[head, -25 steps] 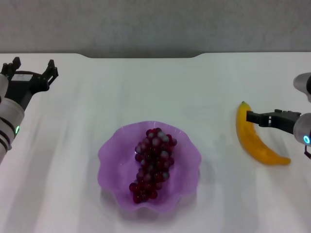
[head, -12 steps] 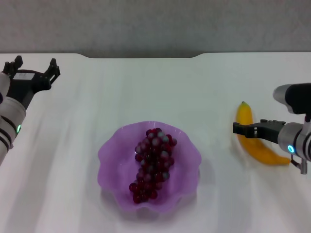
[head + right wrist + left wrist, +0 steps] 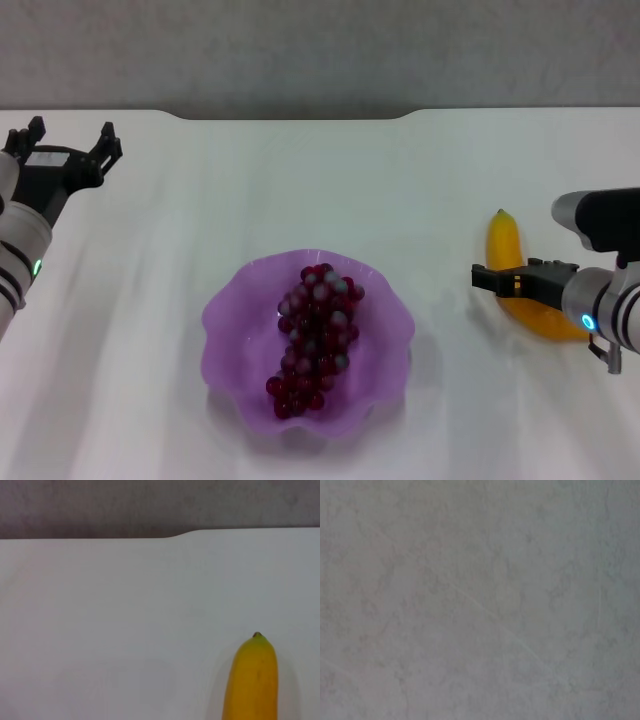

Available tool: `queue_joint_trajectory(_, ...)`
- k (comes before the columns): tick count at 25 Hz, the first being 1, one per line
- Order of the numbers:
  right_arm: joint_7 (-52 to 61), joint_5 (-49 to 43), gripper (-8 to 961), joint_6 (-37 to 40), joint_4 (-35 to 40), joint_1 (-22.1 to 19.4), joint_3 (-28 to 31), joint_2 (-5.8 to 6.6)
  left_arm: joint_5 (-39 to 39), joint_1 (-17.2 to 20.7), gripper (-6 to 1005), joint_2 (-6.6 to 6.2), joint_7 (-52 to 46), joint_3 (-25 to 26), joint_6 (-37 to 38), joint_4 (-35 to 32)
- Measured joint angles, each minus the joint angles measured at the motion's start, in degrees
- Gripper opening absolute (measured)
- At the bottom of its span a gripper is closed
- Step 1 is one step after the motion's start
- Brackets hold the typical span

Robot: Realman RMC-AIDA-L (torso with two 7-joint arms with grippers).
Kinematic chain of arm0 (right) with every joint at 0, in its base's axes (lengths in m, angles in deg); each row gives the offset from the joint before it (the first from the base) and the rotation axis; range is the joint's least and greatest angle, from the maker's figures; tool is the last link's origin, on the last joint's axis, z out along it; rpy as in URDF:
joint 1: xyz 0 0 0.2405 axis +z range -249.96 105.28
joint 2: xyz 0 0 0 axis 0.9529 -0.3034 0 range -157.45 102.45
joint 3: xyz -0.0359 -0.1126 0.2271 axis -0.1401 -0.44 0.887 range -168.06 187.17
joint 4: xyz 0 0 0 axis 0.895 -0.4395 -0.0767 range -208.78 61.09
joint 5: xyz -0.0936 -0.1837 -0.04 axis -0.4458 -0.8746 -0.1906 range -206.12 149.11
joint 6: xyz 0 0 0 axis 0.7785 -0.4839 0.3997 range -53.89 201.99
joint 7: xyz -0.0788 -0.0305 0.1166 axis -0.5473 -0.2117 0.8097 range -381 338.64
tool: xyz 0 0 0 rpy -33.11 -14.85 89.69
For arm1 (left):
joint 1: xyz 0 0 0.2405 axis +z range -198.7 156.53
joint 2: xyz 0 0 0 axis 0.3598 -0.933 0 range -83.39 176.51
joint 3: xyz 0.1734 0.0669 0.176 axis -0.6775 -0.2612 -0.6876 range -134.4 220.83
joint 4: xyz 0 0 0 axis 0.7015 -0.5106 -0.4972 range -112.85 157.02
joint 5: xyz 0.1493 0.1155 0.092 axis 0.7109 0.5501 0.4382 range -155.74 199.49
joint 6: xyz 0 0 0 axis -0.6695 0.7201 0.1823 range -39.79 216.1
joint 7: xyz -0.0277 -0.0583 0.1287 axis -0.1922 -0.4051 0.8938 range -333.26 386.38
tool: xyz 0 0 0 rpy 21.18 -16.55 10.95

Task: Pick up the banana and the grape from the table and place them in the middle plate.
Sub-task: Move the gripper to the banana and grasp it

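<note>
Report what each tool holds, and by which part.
Nothing is held. The left tool is open and empty; the right tool crosses above the banana, its grip unclear.

The table point(image 3: 300, 190) is a plain white top with a smooth, matt surface, and the middle plate point(image 3: 235, 300) on it looks like translucent purple plastic with a soft sheen along its wavy rim. The grape point(image 3: 315, 335) is a bunch of smooth dark red beads, some with a pale frosted bloom, while the banana point(image 3: 250, 680) has an even, smooth yellow skin that looks like plastic. The right gripper point(image 3: 482, 279) and the left gripper point(image 3: 68, 140) look like matt black hard plastic.
</note>
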Motion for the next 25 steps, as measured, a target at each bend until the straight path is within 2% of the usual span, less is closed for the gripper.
queue_joint_trajectory(12,0.1,0.7,891,1.3,0.5,-2.3,-0.4,0.04,0.0,0.1,893,0.0,0.0,0.0,-0.2,0.4)
queue_joint_trajectory(25,0.1,0.8,891,2.1,-0.4,-2.3,-1.0,0.09,0.0,0.0,893,0.0,0.0,0.0,-0.2,0.5)
